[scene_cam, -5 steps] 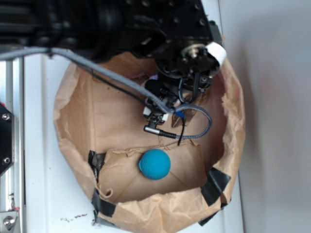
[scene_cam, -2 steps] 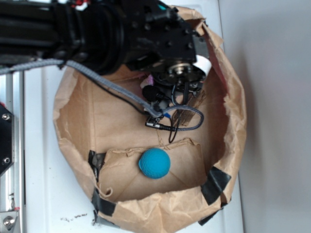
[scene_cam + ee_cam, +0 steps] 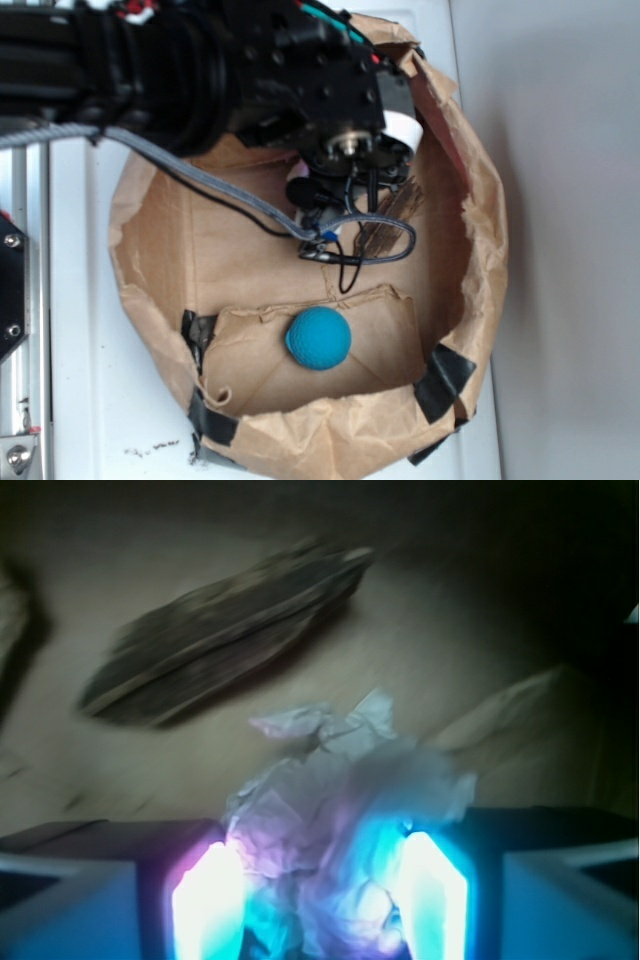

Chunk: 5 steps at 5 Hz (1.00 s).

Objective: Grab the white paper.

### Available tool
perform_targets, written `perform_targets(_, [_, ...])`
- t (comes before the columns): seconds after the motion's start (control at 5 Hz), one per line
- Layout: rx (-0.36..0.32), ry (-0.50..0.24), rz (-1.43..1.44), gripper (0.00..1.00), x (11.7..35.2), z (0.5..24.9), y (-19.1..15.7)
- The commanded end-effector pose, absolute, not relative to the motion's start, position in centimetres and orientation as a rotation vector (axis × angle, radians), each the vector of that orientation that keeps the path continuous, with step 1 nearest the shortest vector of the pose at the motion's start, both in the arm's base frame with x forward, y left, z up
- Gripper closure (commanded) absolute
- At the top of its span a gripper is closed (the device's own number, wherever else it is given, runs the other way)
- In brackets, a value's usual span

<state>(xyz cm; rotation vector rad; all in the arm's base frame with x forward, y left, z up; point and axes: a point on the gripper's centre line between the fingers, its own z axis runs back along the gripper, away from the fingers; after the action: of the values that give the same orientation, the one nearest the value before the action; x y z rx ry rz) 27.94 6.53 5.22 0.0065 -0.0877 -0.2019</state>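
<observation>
The white paper (image 3: 345, 800) is a crumpled off-white wad. In the wrist view it fills the gap between the two glowing pads (image 3: 208, 905) of my gripper (image 3: 320, 885), and both pads press against it. In the exterior view the black arm covers most of the gripper (image 3: 322, 195) near the back of the brown bag. Only a small pale bit of the paper (image 3: 298, 186) shows under the arm's edge.
A brown paper bag (image 3: 130, 270) with rolled-down walls and black tape (image 3: 445, 380) encloses everything. A blue ball (image 3: 318, 338) lies on a flap near its front. A dark wood sliver (image 3: 220, 645) lies on the bag floor beyond the paper. A grey cable (image 3: 385, 250) loops below the wrist.
The arm has shifted left and a little toward the front of the bag over the last second. The ball and the bag have stayed put.
</observation>
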Motion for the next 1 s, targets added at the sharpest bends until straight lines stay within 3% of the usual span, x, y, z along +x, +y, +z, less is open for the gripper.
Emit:
perform_targets(0.0, [-0.117,-0.289,-0.162,1.00,27.0,15.6,7.0])
perform_targets(0.4, [-0.115,-0.326,-0.166,1.00,25.3,17.6,6.8])
perform_targets(0.6, [-0.104,-0.298,-0.159,0.00,25.9,16.7,6.9])
perform_targets(0.8, [-0.054,-0.274,-0.225,0.00,26.5,13.9,6.2])
